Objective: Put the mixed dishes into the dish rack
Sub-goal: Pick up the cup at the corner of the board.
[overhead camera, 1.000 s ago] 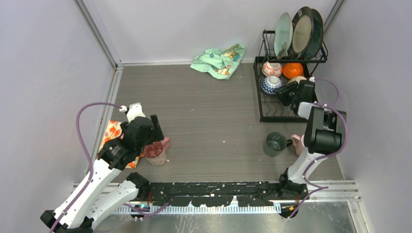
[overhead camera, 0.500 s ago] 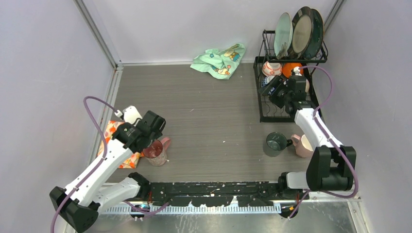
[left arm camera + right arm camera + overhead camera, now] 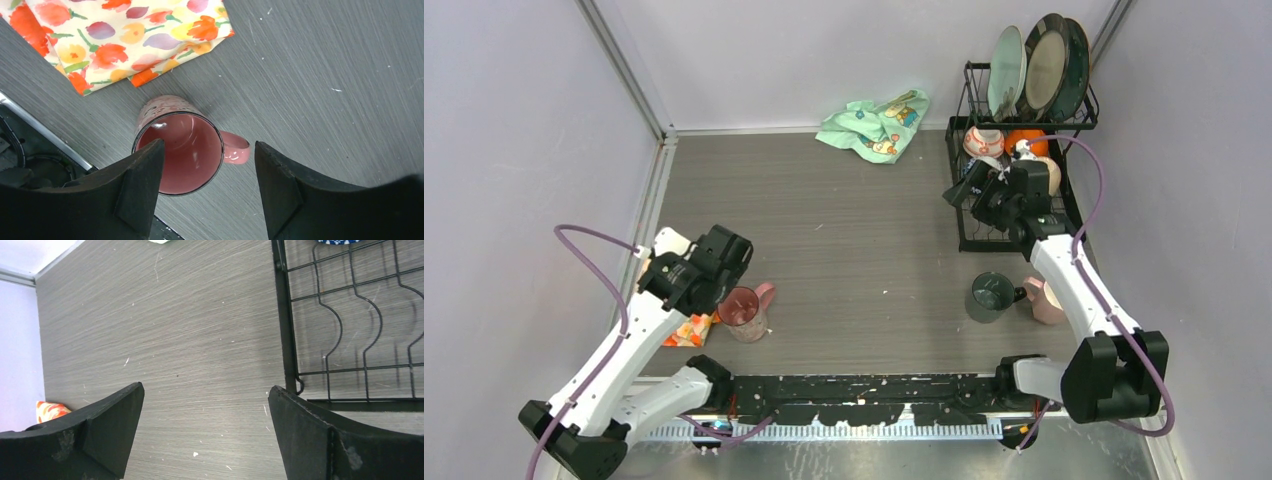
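A pink cup (image 3: 745, 309) stands upright near the table's front left, handle pointing right. My left gripper (image 3: 727, 268) hangs open just above it; in the left wrist view the pink cup (image 3: 180, 145) lies between the fingers, with the left gripper (image 3: 207, 150) gripping nothing. The black dish rack (image 3: 961, 236) holds a pale green plate (image 3: 1006, 58), a beige plate (image 3: 1045, 60) and a dark plate (image 3: 1078, 72) upright on top, with a white bowl (image 3: 982, 140) and an orange bowl (image 3: 1025, 142) below. My right gripper (image 3: 966, 186) is open and empty over the rack's left edge (image 3: 281, 315).
A dark green cup (image 3: 992, 294) and another pink cup (image 3: 1050, 299) stand in front of the rack. A mint-green cloth (image 3: 876, 122) lies at the back. An orange floral cloth (image 3: 115, 40) lies left of the pink cup. A sliver of a blue bowl (image 3: 345, 241) shows in the rack.
My right gripper has opened wide and moved left, out of the rack basket to its left edge. My left arm has shifted left above the pink cup, its jaws narrowing somewhat.
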Robot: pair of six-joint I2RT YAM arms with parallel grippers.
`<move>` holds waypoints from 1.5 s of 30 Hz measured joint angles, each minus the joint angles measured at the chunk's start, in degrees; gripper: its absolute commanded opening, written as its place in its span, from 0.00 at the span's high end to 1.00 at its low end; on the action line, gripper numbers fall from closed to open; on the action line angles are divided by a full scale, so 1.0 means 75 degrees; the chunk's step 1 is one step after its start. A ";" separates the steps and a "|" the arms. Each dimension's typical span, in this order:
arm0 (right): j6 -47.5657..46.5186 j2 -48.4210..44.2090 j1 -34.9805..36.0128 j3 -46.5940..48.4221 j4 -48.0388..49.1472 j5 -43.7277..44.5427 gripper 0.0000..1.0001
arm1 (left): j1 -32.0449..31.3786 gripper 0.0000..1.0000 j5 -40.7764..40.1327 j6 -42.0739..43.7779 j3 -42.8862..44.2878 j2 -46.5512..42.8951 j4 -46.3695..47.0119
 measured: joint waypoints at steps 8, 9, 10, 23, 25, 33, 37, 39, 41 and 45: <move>-0.0280 -0.0431 0.0000 0.0000 -0.0455 0.0195 0.00 | 0.0816 0.37 0.0659 -0.0259 -0.0743 0.0181 0.0463; -0.0303 -0.0487 0.0000 0.0000 -0.0495 0.0213 0.00 | 0.0956 0.38 0.0816 -0.0259 -0.0839 0.0227 0.0551; -0.0309 -0.0525 0.0000 0.0000 -0.0519 0.0233 0.00 | 0.1064 0.39 0.0935 -0.0256 -0.0909 0.0268 0.0618; -0.0361 -0.0880 0.0006 -0.0003 -0.0685 0.0417 0.00 | 0.1754 0.52 0.1725 -0.0262 -0.1530 0.0627 0.1376; -0.0361 -0.0880 0.0029 -0.0003 -0.0766 0.0472 0.01 | 0.1754 0.52 0.1789 -0.0283 -0.1661 0.0627 0.1559; -0.0393 -0.0880 0.0329 -0.0003 -0.0825 0.0804 0.00 | 0.1792 0.59 0.2014 -0.0460 -0.1786 0.0895 0.1781; -0.0388 -0.0880 0.0417 0.0003 -0.0947 0.1046 0.00 | 0.1804 0.64 0.2060 -0.0455 -0.1792 0.0921 0.1900; -0.0382 -0.0880 0.0455 0.0009 -0.1035 0.1309 0.00 | 0.1804 0.69 0.2072 -0.0452 -0.1795 0.0921 0.1918; -0.0385 -0.0880 0.0516 0.0015 -0.1174 0.1702 0.00 | 0.1801 0.75 0.2133 -0.0437 -0.1795 0.0906 0.1920; -0.0382 -0.0880 0.0574 0.0090 -0.1437 0.2294 0.00 | 0.1801 0.97 0.2282 -0.0408 -0.1795 0.0833 0.1877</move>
